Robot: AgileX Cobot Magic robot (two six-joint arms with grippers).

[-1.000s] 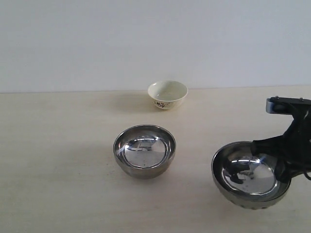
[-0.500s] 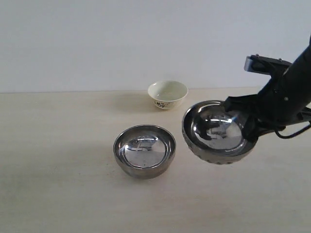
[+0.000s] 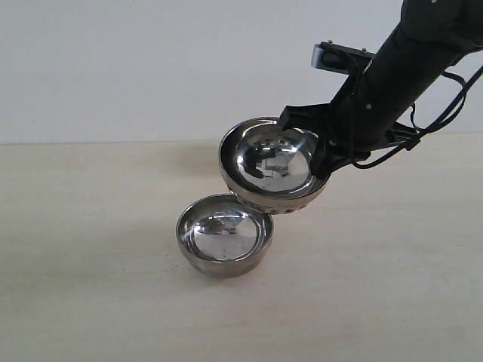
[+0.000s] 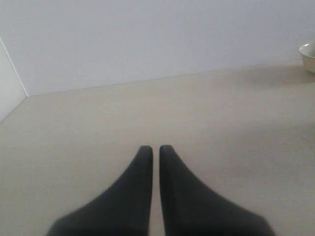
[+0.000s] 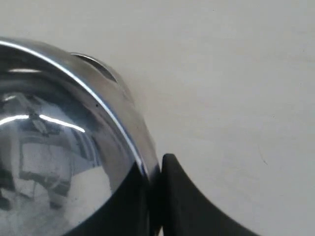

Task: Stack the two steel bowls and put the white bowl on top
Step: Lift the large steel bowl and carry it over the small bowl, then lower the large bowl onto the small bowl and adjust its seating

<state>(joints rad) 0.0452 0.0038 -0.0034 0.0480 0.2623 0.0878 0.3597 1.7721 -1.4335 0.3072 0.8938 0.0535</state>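
1. The resting steel bowl [image 3: 224, 235] stands upright on the pale worktop [image 3: 90, 286], and I take it as the landmark.
2. The lifted steel bowl [image 3: 272, 166] hangs in the air, above the landmark and a little to its right and behind it. It is tilted, so its shiny inside faces the exterior camera.
3. In the exterior view the underside of the lifted bowl overlaps the far rim of the landmark. I cannot tell if the two touch.
4. The right gripper [image 3: 321, 147] holds the lifted bowl at its rim, on the side away from the landmark. In the right wrist view the jaws are clamped on this rim, one inside the bowl [image 5: 59, 147] and one outside.
5. The left gripper [image 4: 154, 150] shows only in the left wrist view, well above the bare worktop. Its jaws are almost together with only a thin slit between them, and they hold nothing.
6. The white bowl [image 4: 309, 55] shows only as a small part at the edge of the left wrist view. It stands on the worktop near the light wall [image 3: 151, 68]. Seen from the exterior camera, its place is behind the landmark.
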